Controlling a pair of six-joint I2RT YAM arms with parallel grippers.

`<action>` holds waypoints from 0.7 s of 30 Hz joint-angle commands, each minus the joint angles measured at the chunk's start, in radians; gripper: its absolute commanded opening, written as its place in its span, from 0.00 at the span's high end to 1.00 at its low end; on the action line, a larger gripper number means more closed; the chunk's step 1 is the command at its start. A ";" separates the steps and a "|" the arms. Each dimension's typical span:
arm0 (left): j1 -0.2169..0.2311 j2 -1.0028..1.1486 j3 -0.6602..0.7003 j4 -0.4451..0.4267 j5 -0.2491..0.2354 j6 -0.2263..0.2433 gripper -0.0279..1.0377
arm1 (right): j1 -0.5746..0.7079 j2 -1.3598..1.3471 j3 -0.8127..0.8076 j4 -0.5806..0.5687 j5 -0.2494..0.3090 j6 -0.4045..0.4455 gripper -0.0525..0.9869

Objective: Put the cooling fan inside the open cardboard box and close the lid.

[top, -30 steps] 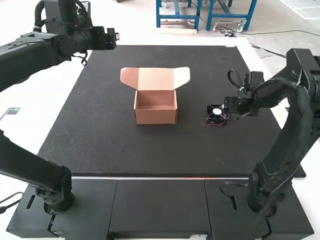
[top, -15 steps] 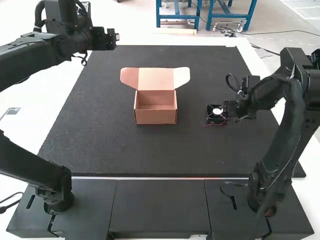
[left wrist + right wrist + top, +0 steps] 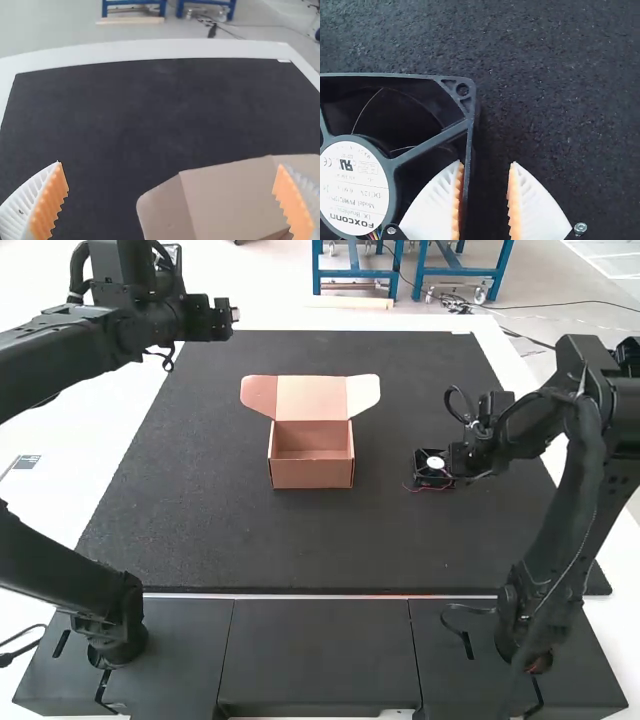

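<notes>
Right wrist view shows the step in hand: picking up the fan, and the grasp is not yet made. The right tool stands low over one edge of the fan with its two ribbed fingers partly open. One pad is inside the frame, close against the side wall. The other is outside, over the bare tabletop, with a clear gap to the wall. The wall therefore sits between the pads, but nothing is clamped and the tool holds nothing.

In the high view the fan lies flat on the tabletop, label up, to the right of the box and well apart from it. Thin wires trail at the fan's front. The box sits near the middle, open at the top, with its lid folded back behind it.

As I judge it, the next move is to shut the fingers on that wall, lift, carry the fan across to the box and lower it in. The hold would be on one thin edge, so the fan may tilt once it leaves the tabletop. A firm squeeze before lifting seems wise, and the wires could snag on the box rim.

The left tool hangs wide open and empty high above the tabletop, to the left of the box, free to fold the lid over afterwards.
</notes>
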 commanded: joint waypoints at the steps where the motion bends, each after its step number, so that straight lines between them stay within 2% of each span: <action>1: 0.010 -0.009 0.014 0.006 0.001 0.023 0.07 | 0.018 0.048 -0.015 -0.024 0.015 -0.040 0.82; 4: 0.026 -0.009 0.014 0.007 0.001 0.024 0.07 | 0.035 0.063 -0.015 -0.027 0.003 -0.091 0.97; 7: 0.042 -0.009 0.014 0.009 0.001 0.024 0.07 | 0.048 0.077 -0.012 -0.048 0.002 -0.128 0.97; 13: 0.056 -0.009 0.001 0.009 0.001 0.030 0.07 | 0.041 0.071 0.005 -0.065 -0.020 -0.149 0.97; 17: 0.059 -0.012 -0.014 0.006 0.001 0.043 0.07 | 0.031 0.006 0.075 -0.142 -0.086 -0.146 0.97; 21: 0.059 -0.018 -0.036 0.007 0.001 0.041 0.07 | -0.030 -0.086 0.146 -0.218 -0.144 -0.143 0.98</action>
